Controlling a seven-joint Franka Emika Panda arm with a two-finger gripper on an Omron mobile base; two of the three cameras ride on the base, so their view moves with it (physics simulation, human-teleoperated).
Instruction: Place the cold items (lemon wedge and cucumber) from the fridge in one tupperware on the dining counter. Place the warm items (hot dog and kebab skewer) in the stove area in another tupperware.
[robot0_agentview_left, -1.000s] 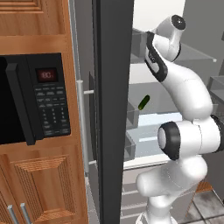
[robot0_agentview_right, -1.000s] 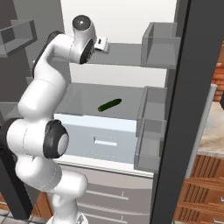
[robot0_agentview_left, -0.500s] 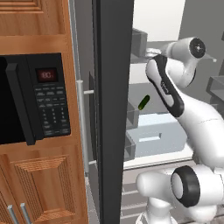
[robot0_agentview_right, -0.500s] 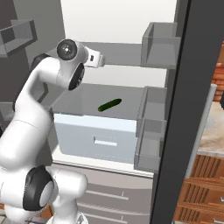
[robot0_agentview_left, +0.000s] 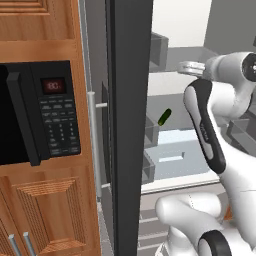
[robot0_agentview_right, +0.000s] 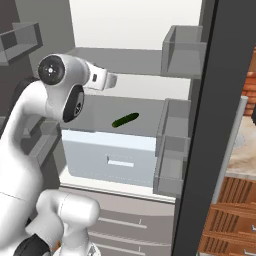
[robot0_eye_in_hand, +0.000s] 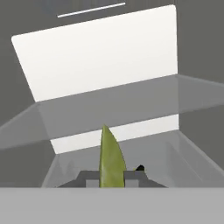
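Since 1 s ago the arm has swung right in left base view, w/ elbow now lower; base not moved. Gripper (robot0_eye_in_hand: 112, 175) pinches lemon wedge (robot0_eye_in_hand: 111, 159), held in front of open fridge (robot0_agentview_right: 130, 30). Cucumber (robot0_agentview_right: 125, 120) lies unmoved on drawer top, mid fridge. Microwave (robot0_agentview_left: 40, 112) display unreadable.

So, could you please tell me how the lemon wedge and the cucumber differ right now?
The lemon wedge is pale yellow-green and tapers to a point; the cucumber is dark green and rod-shaped. The lemon wedge is gripped in the end effector, pointing out along it; the cucumber lies free on a shelf in the fridge. Both are small and greenish.
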